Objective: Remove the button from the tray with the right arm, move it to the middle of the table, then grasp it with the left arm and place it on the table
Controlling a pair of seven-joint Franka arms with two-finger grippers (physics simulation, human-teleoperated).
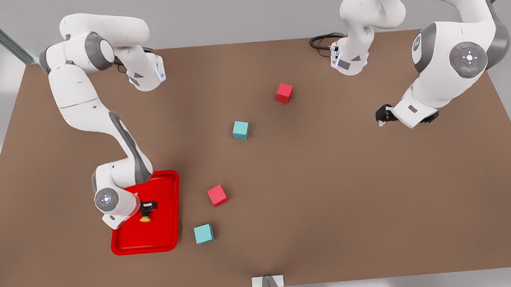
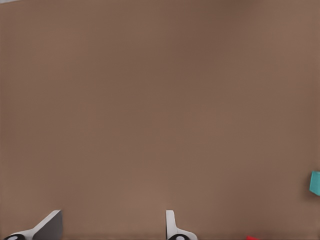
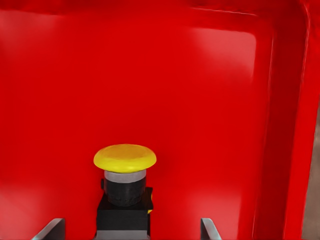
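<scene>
The button [image 3: 125, 187], a dark boxy body with a round yellow cap, sits in the red tray [image 3: 190, 90]. My right gripper [image 3: 130, 226] is open, one finger on each side of the button's body, with a gap on both sides. In the front view this gripper [image 1: 147, 208] hangs low over the tray [image 1: 165, 231] at the front view's left, with the yellow cap of the button [image 1: 145, 219] just beyond it. My left gripper [image 2: 112, 226] is open over bare table [image 2: 160, 100]. It waits at the front view's right, left gripper [image 1: 384, 115].
Two red cubes [image 1: 284, 92] [image 1: 217, 195] and two teal cubes [image 1: 240, 130] [image 1: 204, 233] lie across the middle of the brown table [image 1: 330, 201]. The near teal and red cubes sit close to the tray's side. A teal cube [image 2: 315, 182] shows in the left wrist view.
</scene>
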